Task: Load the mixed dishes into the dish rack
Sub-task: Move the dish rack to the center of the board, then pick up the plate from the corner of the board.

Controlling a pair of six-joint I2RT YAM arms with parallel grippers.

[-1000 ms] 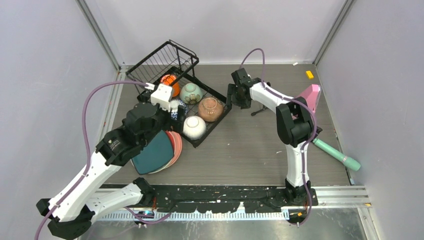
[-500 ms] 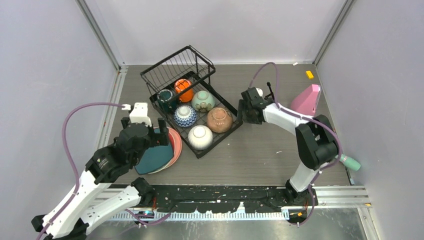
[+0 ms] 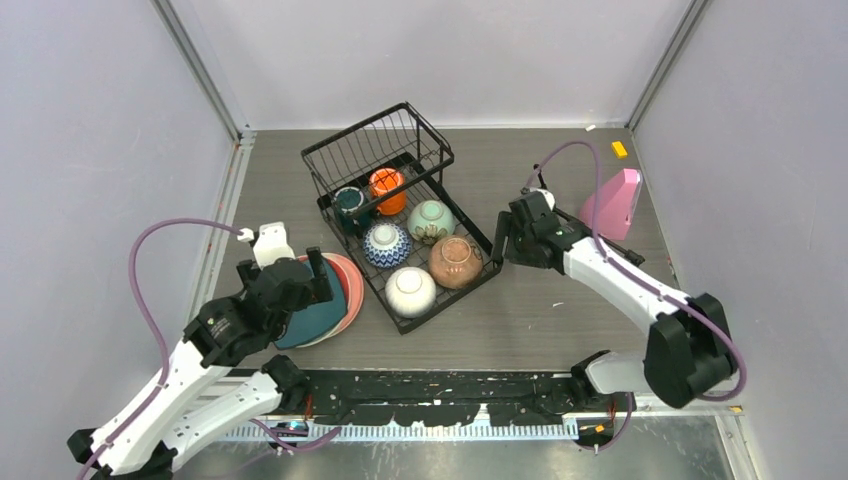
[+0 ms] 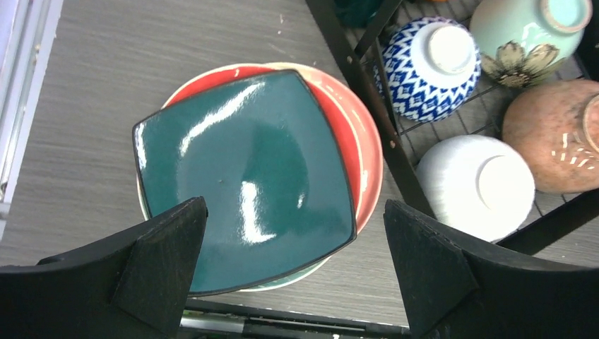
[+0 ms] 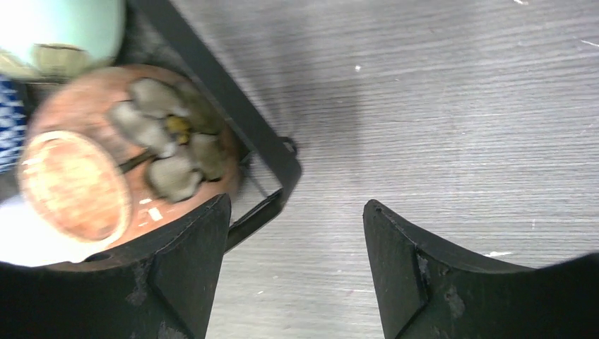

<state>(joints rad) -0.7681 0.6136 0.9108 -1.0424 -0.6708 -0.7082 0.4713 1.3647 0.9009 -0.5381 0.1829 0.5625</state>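
Note:
The dish rack point(image 3: 476, 236) is a black wire tray with a raised basket point(image 3: 375, 148) at its far end. It holds a dark green mug point(image 3: 349, 200), an orange mug point(image 3: 386, 186), and upturned mint point(image 3: 431, 218), blue-patterned point(image 3: 386, 243), tan point(image 3: 455, 260) and white point(image 3: 411, 290) bowls. Left of the rack lies a stack of plates, a dark teal square plate point(image 4: 244, 183) on top of a reddish one point(image 4: 353, 138). My left gripper point(image 3: 310, 285) hangs open over the stack, its fingers wide apart point(image 4: 294, 233). At the rack's right corner point(image 5: 279, 166) my right gripper point(image 3: 497, 248) is open point(image 5: 297, 212), nothing between its fingers.
A pink wedge-shaped object point(image 3: 612, 205) stands at the right, and a small yellow piece point(image 3: 620, 150) lies behind it. Walls close the table in on the left, back and right. The arm bases sit on a black rail point(image 3: 450, 385) along the near edge.
The rack has slid to the right and towards the front, and my right gripper has moved that way beside its corner. My left arm has drawn back towards the near left, above the plates.

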